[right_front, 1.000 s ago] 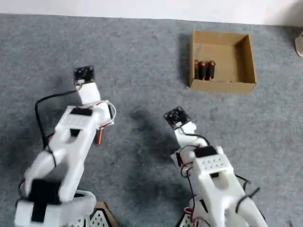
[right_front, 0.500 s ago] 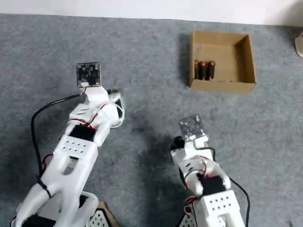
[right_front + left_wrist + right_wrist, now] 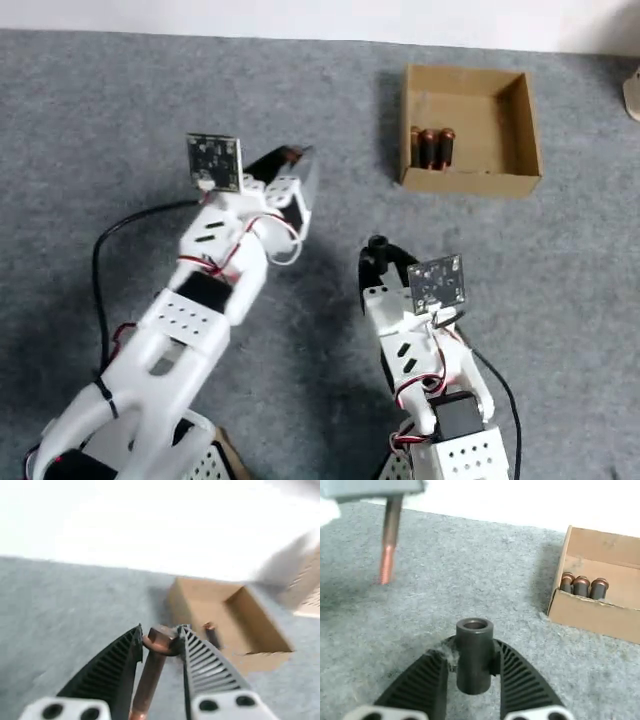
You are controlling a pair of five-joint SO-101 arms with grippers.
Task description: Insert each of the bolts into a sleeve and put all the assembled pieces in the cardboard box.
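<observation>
My left gripper [image 3: 160,637] is shut on a copper bolt [image 3: 150,672], pinching it just under its head; in the high view that gripper [image 3: 290,165] is lifted over the carpet left of the box. In the right wrist view the bolt [image 3: 387,542] hangs shaft down, above and off to one side of the sleeve. My right gripper [image 3: 475,652] is shut on a dark sleeve [image 3: 474,652] held upright with its bore facing up; the high view shows this sleeve [image 3: 377,248] at centre. The cardboard box [image 3: 520,115] holds three assembled pieces [image 3: 430,146] along its left wall.
Grey carpet covers the table. A pale object [image 3: 632,92] pokes in at the right edge beyond the box. White perforated bases [image 3: 205,462] sit at the near edge under the arms.
The left arm has swung up and toward the box, lifting the bolt off the carpet. The right arm has turned and raised the sleeve upright at centre.
</observation>
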